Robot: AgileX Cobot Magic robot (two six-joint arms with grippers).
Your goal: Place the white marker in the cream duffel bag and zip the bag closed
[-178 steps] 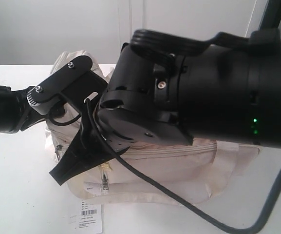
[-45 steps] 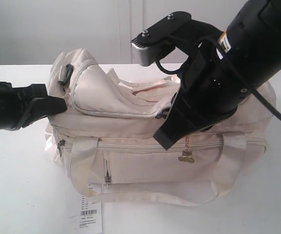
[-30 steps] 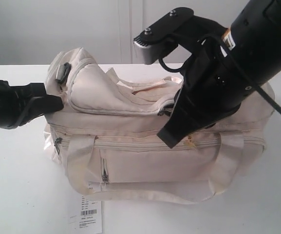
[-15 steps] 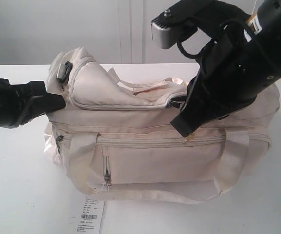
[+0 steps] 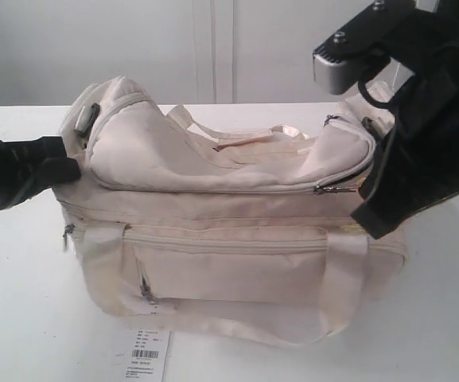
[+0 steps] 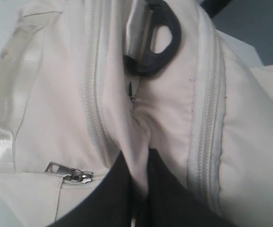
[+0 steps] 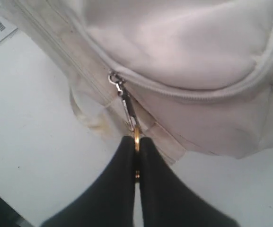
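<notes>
On the white table [image 5: 22,318], the cream duffel bag [image 5: 213,167] sits with its long side toward the exterior camera and its barcode tag [image 5: 145,354] flat in front.

Your left arm comes in low from the left edge, roughly level. The left tool [image 6: 137,156] is pressed into the bag's left end, just under the black D-ring [image 6: 176,40]. It is clenched: both fingers pinch a raised fold of cream fabric between two runs of zipper. A small silver slider [image 6: 70,172] lies beside that fold.

Your right arm drops in from the upper right, its camera bracket high and its forearm slanting down and leftward to the bag's right front corner. The right tool [image 7: 136,142] is clamped on a gold pull tab [image 7: 136,135]. A slim metal clasp [image 7: 127,109] links this to the top zipper's slider [image 7: 112,77], and the link is drawn out straight.

Bag notes:
- The fabric is soft and rumpled, with a domed top panel.
- The top zipper [image 5: 237,189] curves along the front, and its teeth are meshed up to the slider but still parted beyond it.
- The slider sits near the right end.
- Glossy webbing handles [image 5: 106,263] frame a front zip pocket [image 5: 221,270].
</notes>
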